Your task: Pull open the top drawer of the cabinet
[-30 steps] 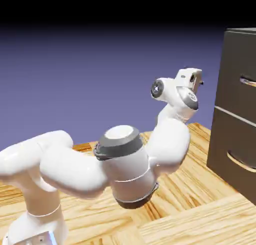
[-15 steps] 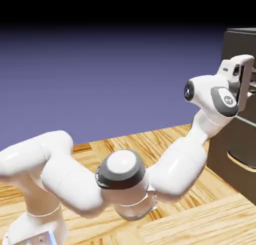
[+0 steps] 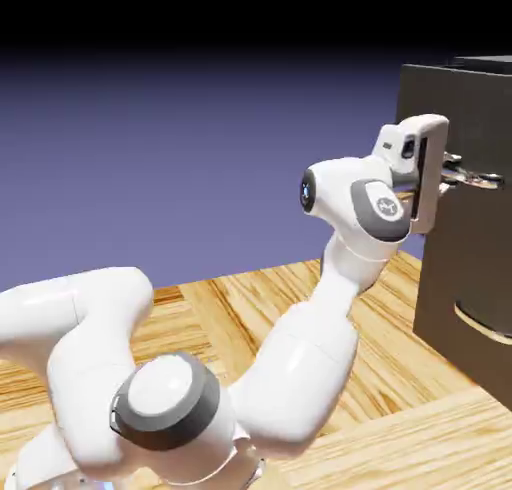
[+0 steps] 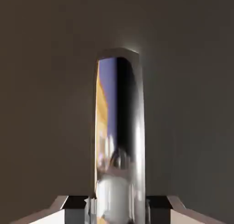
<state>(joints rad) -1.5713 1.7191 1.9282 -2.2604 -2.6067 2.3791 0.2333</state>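
The hand gripped the shiny handle. The top drawer stood pulled out from the cabinet.

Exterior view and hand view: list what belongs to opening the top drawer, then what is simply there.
Part of the job:
- gripper
- top drawer
- its handle
- cabinet

Simply there:
- lower drawer's handle
- wooden tabletop
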